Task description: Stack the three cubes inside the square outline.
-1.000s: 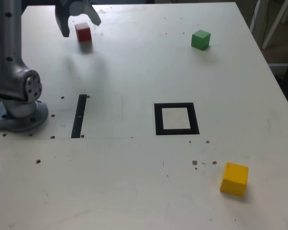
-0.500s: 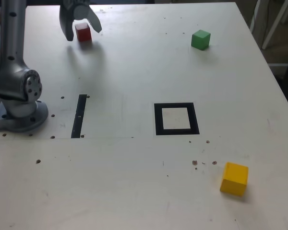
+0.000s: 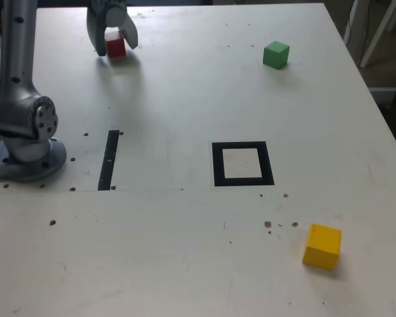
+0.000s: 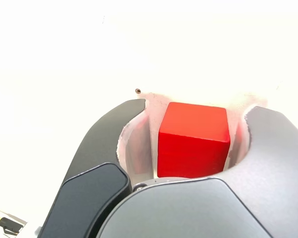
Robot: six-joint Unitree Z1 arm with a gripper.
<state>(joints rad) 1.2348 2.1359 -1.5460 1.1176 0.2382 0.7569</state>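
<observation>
Looking at my tool (image 3: 113, 41) first, I see its two jaws standing on both sides of the red cube (image 3: 115, 47), near the far edge of the bench (image 3: 185, 224). In the wrist view thin gaps show beside the red cube (image 4: 193, 140), so I cannot tell if the tool grips it or is only around it. The cube sits on the bench, I think, so the jaws can catch it. The green cube (image 3: 276, 54) is well apart along the far edge. The yellow cube (image 3: 322, 246) waits near the near edge. The square outline (image 3: 243, 164) lies in the middle, with nothing inside. I think the way there is wide open.
</observation>
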